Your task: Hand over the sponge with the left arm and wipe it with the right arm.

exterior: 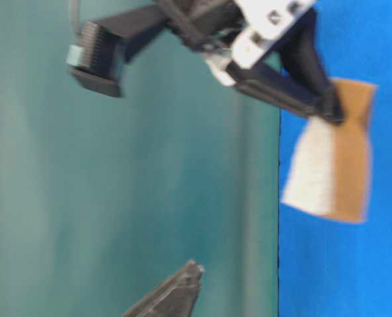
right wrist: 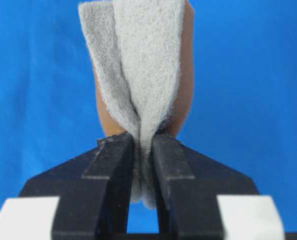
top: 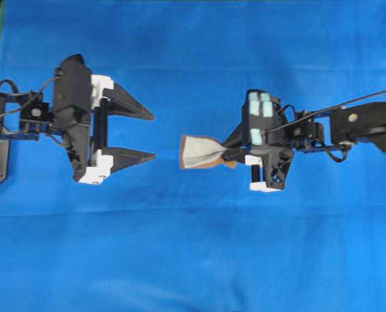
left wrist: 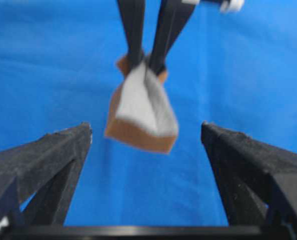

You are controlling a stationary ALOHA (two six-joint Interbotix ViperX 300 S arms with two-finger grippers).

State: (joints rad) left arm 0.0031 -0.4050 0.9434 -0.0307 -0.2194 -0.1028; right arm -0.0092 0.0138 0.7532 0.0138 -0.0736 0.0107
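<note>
Sponge [top: 199, 153] hangs above the blue worktop [top: 193, 260], its end pinched and hidden inside the right hand [top: 232, 155]. Left hand [top: 151, 136], wide open, holds nothing. Table-level view is blurred.

From my station I can read no text, label, brand, number or sign in any view. The pale teal patches [top: 260, 104] on the right arm's gripper housing [top: 266, 140] are blank, and the white blocks [top: 102, 84] on the left arm's gripper carry no markings that I can make out. The blue cloth [top: 193, 247] bears no print.
</note>
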